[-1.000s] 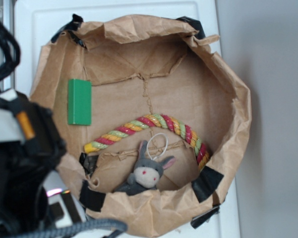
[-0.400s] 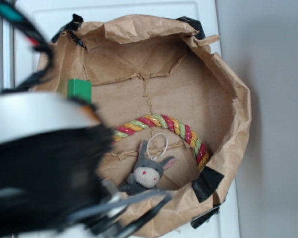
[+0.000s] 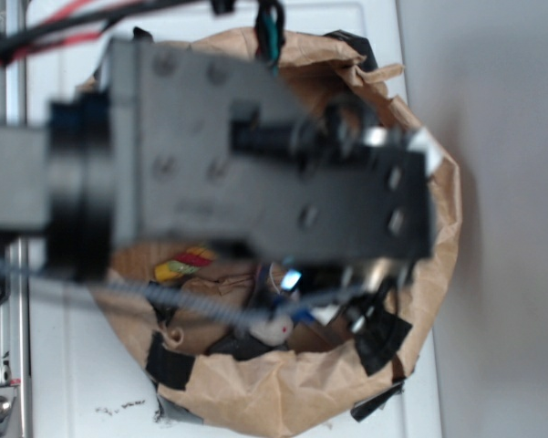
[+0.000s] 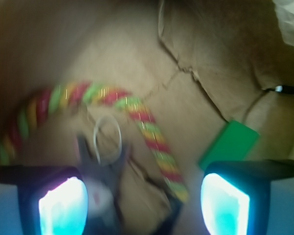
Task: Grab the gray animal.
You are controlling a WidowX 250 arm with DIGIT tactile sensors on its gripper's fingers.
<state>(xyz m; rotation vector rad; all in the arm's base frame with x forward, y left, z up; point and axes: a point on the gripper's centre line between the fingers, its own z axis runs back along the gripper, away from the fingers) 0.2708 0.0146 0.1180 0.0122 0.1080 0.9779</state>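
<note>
In the exterior view the arm covers most of the paper bag [image 3: 283, 397], so you see only a scrap of the gray plush donkey [image 3: 272, 328]: its pale muzzle and a dark bit of body against the bag's near wall, under the arm. The gripper [image 3: 346, 306] hangs just beside it toward the right; from here you cannot tell how wide the fingers stand. An end of the twisted rope [image 3: 182, 265] shows near the bag's left wall.

In the wrist view the gripper [image 4: 144, 200] is spread wide, with the two lit fingertips [image 4: 63, 205] well apart and nothing between them. The donkey [image 4: 105, 188] lies low in the frame, just inside the left finger and off the centre line, its white loop [image 4: 107, 138] and ears pointing up toward the rope [image 4: 137, 115]. The green block [image 4: 228, 146] sits well off to the right.

Judge the toy light, soft and squashy, neither fragile nor slippery. Close across the head or body, not the thin loop or ears, and expect it to compress.
</note>
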